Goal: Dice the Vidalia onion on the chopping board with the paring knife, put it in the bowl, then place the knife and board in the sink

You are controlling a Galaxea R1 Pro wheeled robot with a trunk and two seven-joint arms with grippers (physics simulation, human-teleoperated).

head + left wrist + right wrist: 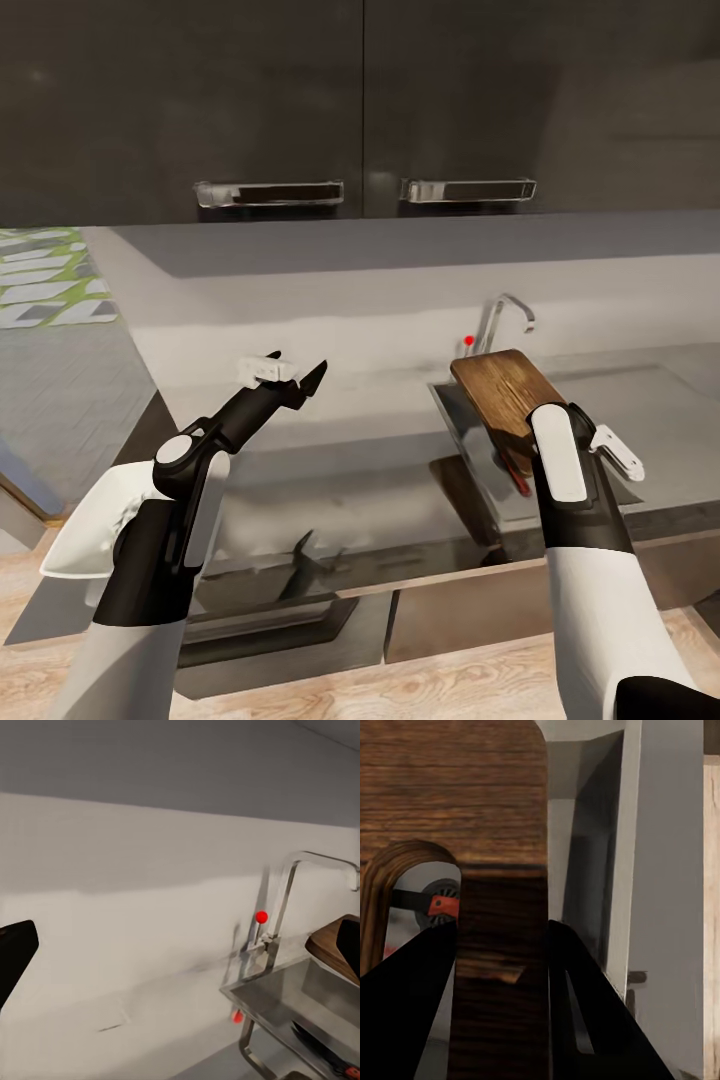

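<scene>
My right gripper (525, 445) is shut on the handle end of the chopping board (503, 390), a dark brown wooden board held tilted above the sink (452, 415). In the right wrist view both fingers (405, 990) clamp the chopping board (450, 787) beside its oval slot. Through that slot the paring knife (431, 904) lies in the basin, dark with a reddish part. My left gripper (295, 375) hangs open and empty over the countertop (350, 480), left of the sink. The diced onion and the bowl are in view at the left, partly behind my left arm.
A curved chrome faucet (503, 318) with a red knob (469, 341) stands behind the sink. Dark upper cabinets with two handles (268, 193) hang overhead. The countertop's front edge (440, 572) runs close to my arms, above dark cabinet fronts.
</scene>
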